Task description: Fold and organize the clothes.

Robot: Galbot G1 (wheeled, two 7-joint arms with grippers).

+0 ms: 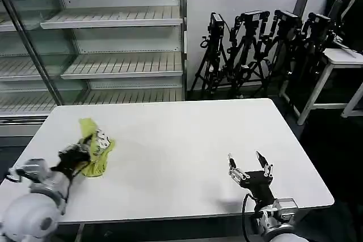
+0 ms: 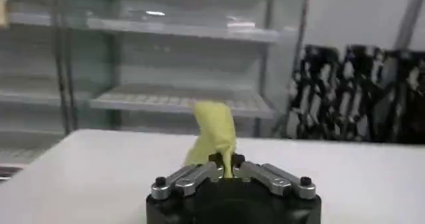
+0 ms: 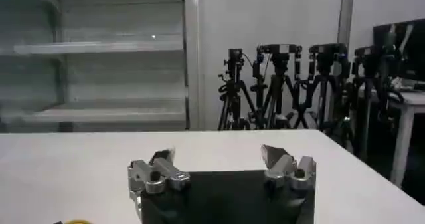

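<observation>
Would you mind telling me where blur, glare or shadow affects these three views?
Left wrist view: the background shelves are soft, with small light glints; the lime-green soft fabric shirt is slightly blurred. Head view: the white table is evenly lit, with a faint shadow by the right gripper. Right wrist view: black tripods look fairly sharp.

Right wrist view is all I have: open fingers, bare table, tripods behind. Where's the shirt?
Observer: The shirt is held up bunched over the table's left side, in the head view.
Operator: Left arm on it?
Observer: Yes. The left gripper is shut on a pinch of fabric, which stands up above its fingers in the left wrist view.
Operator: Folded at all?
Observer: No, a crumpled bunch, no flat panel or clean crease.
Operator: Where's my arm relative to it?
Observer: The right gripper hovers open near the front right of the table, well apart from the shirt.
</observation>
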